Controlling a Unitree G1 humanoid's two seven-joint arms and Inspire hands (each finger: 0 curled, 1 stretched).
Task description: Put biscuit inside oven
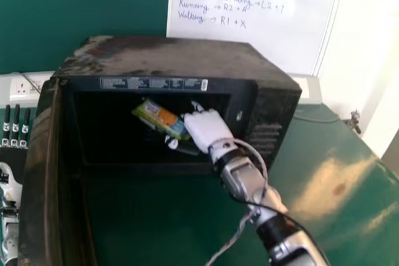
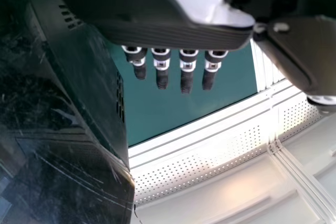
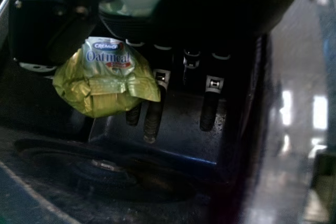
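- I've got my right hand (image 1: pixel 207 130) in the oven (image 1: pixel 174 57), pinching the biscuit packet (image 1: pixel 161 118)
- it pokes out left of that hand
- left hand (image 1: pixel 11 156) sits beside the door (image 1: pixel 40 172), fingers straight, slightly spread

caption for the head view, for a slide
Right hand holding the biscuit packet inside the oven, its door open.

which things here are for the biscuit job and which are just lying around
For the job:
- biscuit packet, in the right hand
- oven, door open

Just there:
- whiteboard behind the oven
- power socket
- left hand, idle, head view's left edge
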